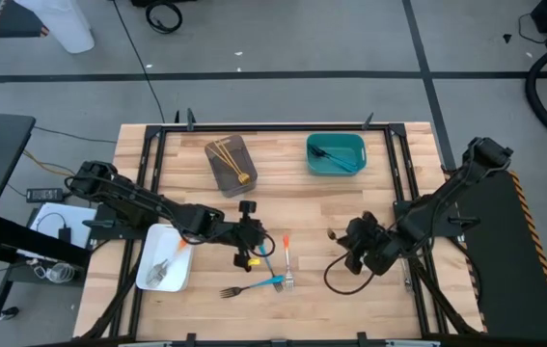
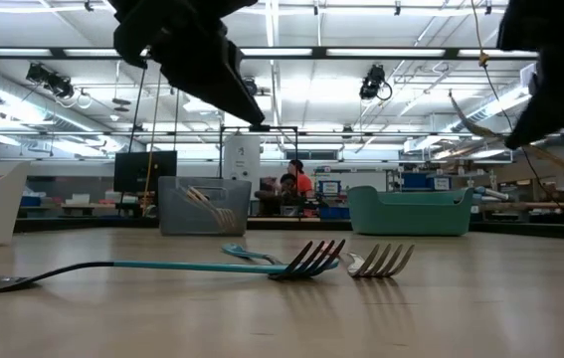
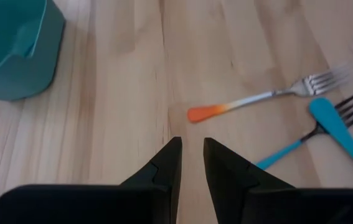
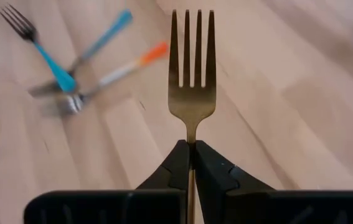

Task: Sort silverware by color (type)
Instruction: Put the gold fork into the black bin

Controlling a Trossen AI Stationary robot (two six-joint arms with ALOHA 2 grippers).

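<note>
My left gripper (image 3: 190, 163) hangs over bare wood with its fingers a narrow slot apart, holding nothing. The orange-handled fork (image 3: 266, 99) lies just ahead, flat on the table (image 1: 350, 207), orange tip nearest me and tines pointing away, crossing my line of reach at a slant. The blue-handled forks (image 3: 335, 127) lie beside it. My right gripper (image 4: 192, 163), farther off, is pinched on a gold fork (image 4: 192, 74), tines forward.
</note>
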